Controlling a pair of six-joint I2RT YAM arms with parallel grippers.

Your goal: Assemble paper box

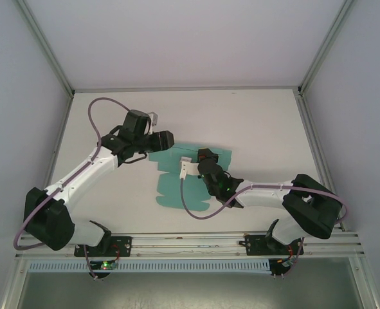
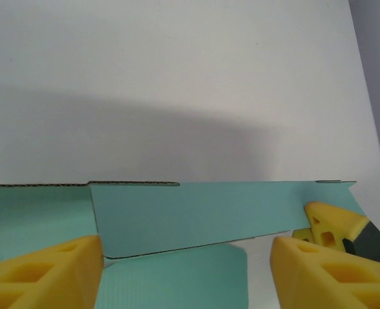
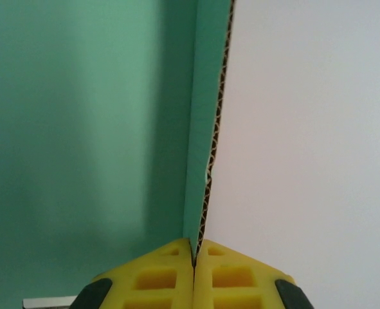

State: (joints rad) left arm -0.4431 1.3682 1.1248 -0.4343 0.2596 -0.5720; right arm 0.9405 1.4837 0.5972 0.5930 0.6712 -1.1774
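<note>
White worktop (image 1: 254,129) inside a cell w/ pale walls (image 1: 16,96) & alu frame rails (image 1: 48,55). The paper box (image 1: 177,193) is a teal die-cut sheet lying abt mid-worktop, roughly halfway btwn the left & right edges. It's mostly flat, not yet a box, w/ one flap (image 2: 196,212) stood upright.

My right claw (image 3: 194,257) is pinched tight on that card. Both yellow pads (image 3: 151,277) meet on the flap's corrugated edge, green face to one side, bare worktop to the other.

My left claw (image 2: 186,251) is spread & holds nothing. It sits at the sheet's far-left side, well above the worktop. The flap stands just beyond its tips, no contact that I can see.

Key relation: the flap's long axis runs side to side across the left claw's view, i.e. along the line btwn its two fingers, not across it. As it sits, closing wouldn't nip the card's thickness. I judge the left claw either pushes the flap face-on or has to turn at the wrist first. Right arm is the one on the card; left is near, w/ a gap.

Risk, imo: thin card could buckle if left shoves while right clamps.
</note>
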